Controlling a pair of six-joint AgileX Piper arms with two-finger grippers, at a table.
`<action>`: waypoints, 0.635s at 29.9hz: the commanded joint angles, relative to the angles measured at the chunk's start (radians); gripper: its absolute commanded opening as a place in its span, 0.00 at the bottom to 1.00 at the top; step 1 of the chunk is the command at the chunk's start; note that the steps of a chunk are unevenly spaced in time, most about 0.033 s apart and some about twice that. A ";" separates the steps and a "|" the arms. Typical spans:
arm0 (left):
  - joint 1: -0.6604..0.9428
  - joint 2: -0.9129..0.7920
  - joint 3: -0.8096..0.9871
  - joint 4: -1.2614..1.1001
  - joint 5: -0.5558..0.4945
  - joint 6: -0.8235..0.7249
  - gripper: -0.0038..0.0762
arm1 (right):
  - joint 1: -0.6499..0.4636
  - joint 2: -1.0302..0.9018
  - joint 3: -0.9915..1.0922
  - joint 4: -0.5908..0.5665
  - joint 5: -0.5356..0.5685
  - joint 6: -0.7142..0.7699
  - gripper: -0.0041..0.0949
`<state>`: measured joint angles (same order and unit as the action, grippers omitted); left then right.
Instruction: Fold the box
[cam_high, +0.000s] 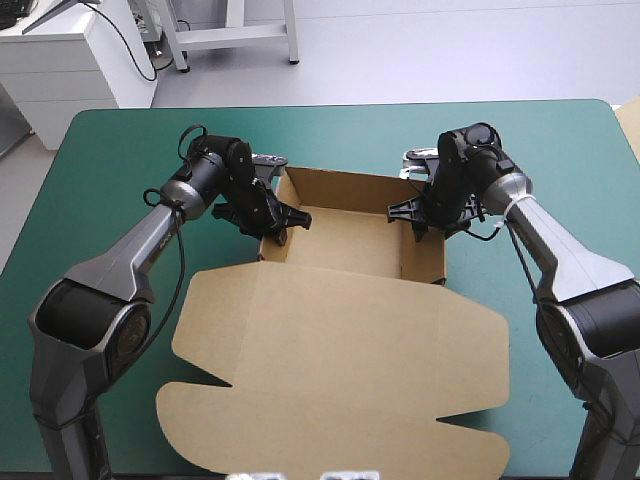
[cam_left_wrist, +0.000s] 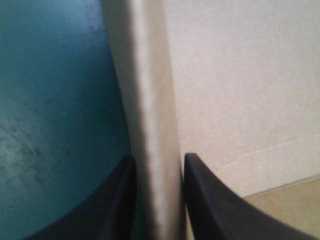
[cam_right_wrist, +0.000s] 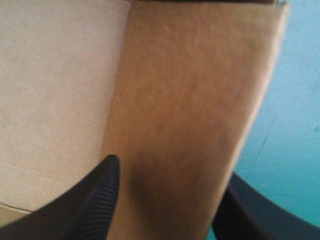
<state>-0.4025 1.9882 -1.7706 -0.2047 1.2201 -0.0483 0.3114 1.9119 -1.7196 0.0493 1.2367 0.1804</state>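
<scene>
Nearest the front edge of the counter (cam_high: 120, 140) the box (cam_high: 340, 340) has its lid (cam_high: 330, 400) lying flat: a wide sheet of plain brown board, matte, w/ rounded corners, a notch cut into its left side and faint crease lines. The lid runs back to a fold where the tray (cam_high: 345, 240) starts.

Tray sits approx. mid-counter, open on top, pale smooth floor, low walls standing upright on left, right and far sides. Cut edges look thin and straight.

Left gripper (cam_high: 272, 222) is at the tray's left wall. In the left wrist view the wall's edge rises between the black fingers as a narrow pale strip, one finger on the teal-green cover (cam_left_wrist: 50, 100) side, one on the tray-floor side, both close: opening around the wall.

Right gripper (cam_high: 412, 218) is at the right wall. In the right wrist view the wall's darker brown face fills the gap between the fingers, the ribbed finger on the tray-floor side, the other on the outer side: opening around the wall too.

Beyond the tray, bare teal-green cover to the far edge, smooth, w/ rounded corners.
</scene>
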 joint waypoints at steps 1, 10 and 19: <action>-0.007 -0.062 -0.033 -0.037 0.008 0.008 0.52 | -0.013 -0.048 -0.029 0.009 -0.003 -0.013 0.72; -0.007 -0.062 -0.092 0.014 0.004 0.006 0.62 | -0.013 -0.050 -0.131 0.007 0.009 0.020 0.75; -0.007 -0.099 -0.368 0.113 0.071 -0.012 0.56 | -0.013 -0.136 -0.257 0.006 0.009 0.088 0.75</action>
<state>-0.4025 1.9773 -2.0491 -0.0891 1.2379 -0.0427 0.3029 1.8694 -1.9378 0.0528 1.2366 0.2512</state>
